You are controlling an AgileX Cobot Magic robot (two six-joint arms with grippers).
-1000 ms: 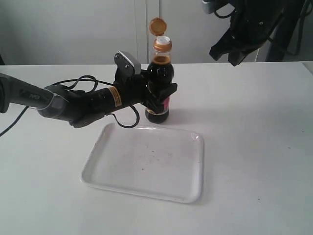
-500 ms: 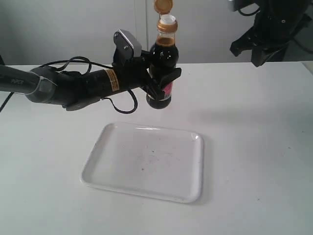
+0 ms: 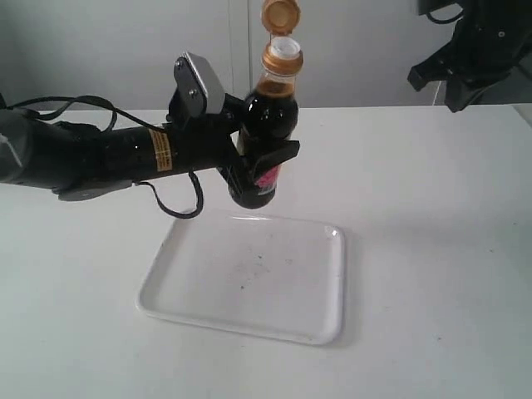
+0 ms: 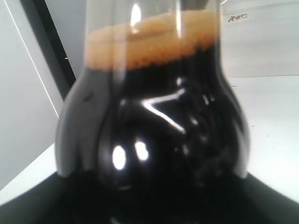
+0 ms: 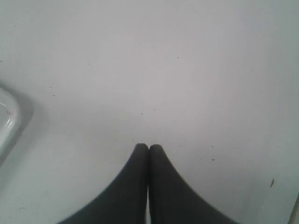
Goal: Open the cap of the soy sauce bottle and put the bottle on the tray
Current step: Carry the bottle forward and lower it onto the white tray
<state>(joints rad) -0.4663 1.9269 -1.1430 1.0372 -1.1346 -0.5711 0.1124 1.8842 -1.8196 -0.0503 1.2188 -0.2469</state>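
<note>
Left tool is clamped around the middle of the soy sauce bottle. I see the bottle held off the worktop, leaning a little, its base by the far rim of the tray. The orange cap stands flipped open above the white spout. In the left wrist view, dark liquid with a froth line fills the frame. Right tool hangs over bare worktop, well apart, its jaws pressed together on nothing.
</note>
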